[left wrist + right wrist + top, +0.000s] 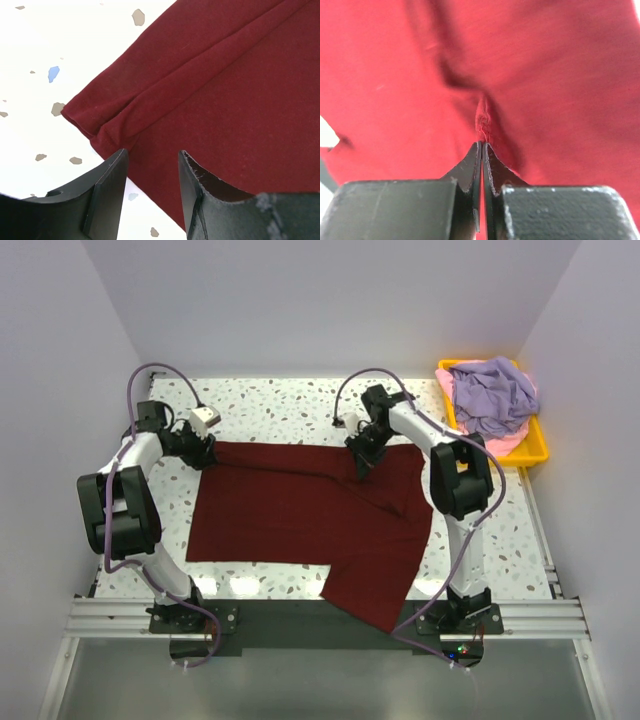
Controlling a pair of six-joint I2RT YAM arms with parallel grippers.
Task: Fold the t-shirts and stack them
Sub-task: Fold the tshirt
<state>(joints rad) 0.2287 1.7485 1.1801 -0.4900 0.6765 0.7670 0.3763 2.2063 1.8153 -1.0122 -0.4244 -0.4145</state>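
The left gripper (152,162) holds its jaws apart over the far left corner of the maroon t-shirt (300,515), which lies spread on the speckled table (290,410). The right gripper (482,145) is closed and pinches a small fold of this shirt. At the far right, the lavender t-shirt (490,395) lies crumpled on the pale pink t-shirt (510,443) in the yellow tray (536,454).

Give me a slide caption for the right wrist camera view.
Right gripper pinches a small fold of the maroon t-shirt, jaws shut on the cloth.
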